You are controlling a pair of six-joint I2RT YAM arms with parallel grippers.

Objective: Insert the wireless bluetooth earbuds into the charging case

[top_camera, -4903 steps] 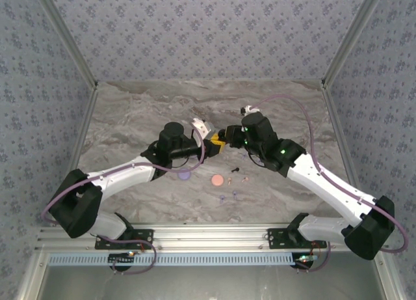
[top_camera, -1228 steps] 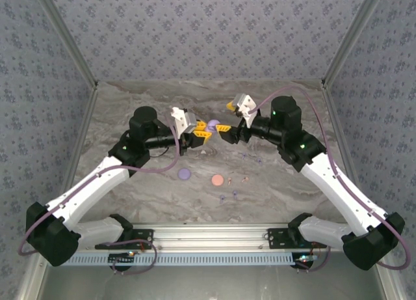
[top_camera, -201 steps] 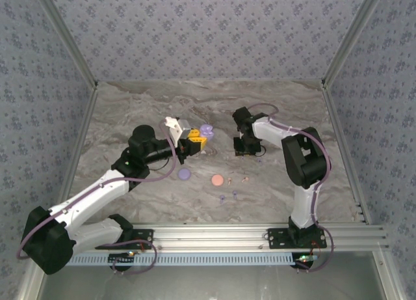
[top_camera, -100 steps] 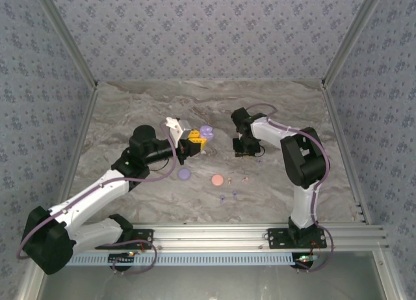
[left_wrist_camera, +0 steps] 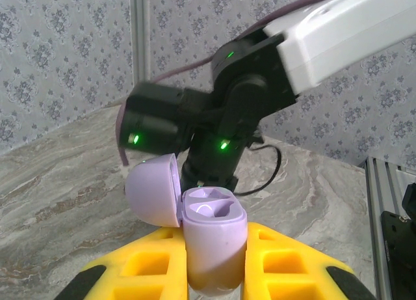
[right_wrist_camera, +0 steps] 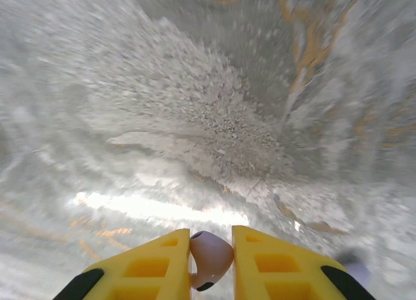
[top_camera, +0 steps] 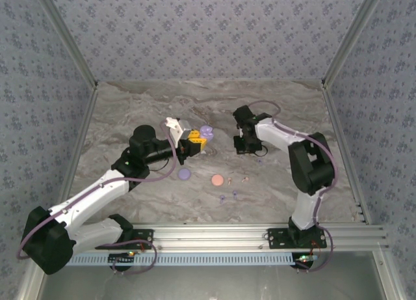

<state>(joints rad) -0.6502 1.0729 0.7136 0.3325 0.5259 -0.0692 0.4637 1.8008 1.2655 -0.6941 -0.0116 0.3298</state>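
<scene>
My left gripper (top_camera: 196, 140) is shut on the lilac charging case (top_camera: 206, 130) and holds it above the table, left of centre. In the left wrist view the case (left_wrist_camera: 214, 238) stands upright between the yellow fingers (left_wrist_camera: 286, 261). Its lid (left_wrist_camera: 153, 189) is swung open to the left and both sockets look empty. My right gripper (top_camera: 246, 148) points down close to the marble table. In the right wrist view the right gripper (right_wrist_camera: 211, 264) is shut on a lilac earbud (right_wrist_camera: 210, 256), pinched between its pads.
A lilac puck (top_camera: 184, 174) and a pink puck (top_camera: 218, 180) lie on the table (top_camera: 130, 118) in front of the grippers. Tiny earbuds lie scattered near them: two (top_camera: 244, 179) right of the pink puck, lilac ones (top_camera: 222, 197) nearer the front. Another small earbud (right_wrist_camera: 354, 269) lies blurred by the right finger.
The right arm's gripper has come down low over the table. The left arm holds the open case still.
</scene>
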